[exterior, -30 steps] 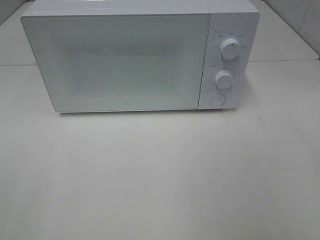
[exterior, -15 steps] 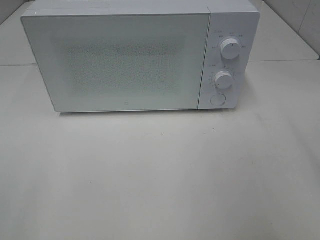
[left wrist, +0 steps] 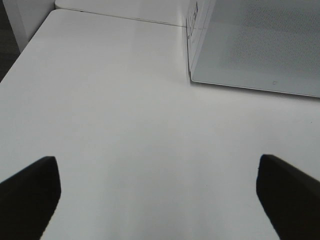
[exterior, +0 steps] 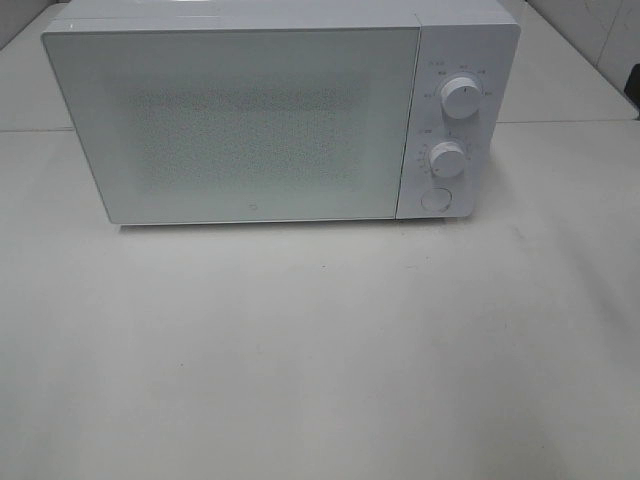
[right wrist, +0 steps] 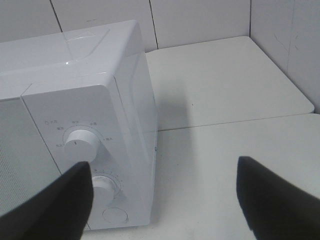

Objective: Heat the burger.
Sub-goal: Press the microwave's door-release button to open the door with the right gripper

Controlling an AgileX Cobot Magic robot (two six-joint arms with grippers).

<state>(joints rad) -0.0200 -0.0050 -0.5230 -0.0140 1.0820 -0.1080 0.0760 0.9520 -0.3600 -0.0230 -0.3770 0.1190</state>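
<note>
Tho burger unseen, R claw [right wrist: 161,167] agape.

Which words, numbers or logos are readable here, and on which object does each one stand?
Nothing reads clearly.
Marks around the upper knob of the microwave: too small, blurred.
Marks around the lower knob: blurred.
Small logo low on the door: too small.
Dark print on the microwave's side: blurred.

The left hand [left wrist: 157,175] is spread wide. Its two dark fingers [left wrist: 30,195] stand far apart, with the tips pointing forward and angled slightly down. The right hand [right wrist: 164,170] is spread as well, its fingers [right wrist: 272,200] well apart, tips forward, closed on nothing.
</note>
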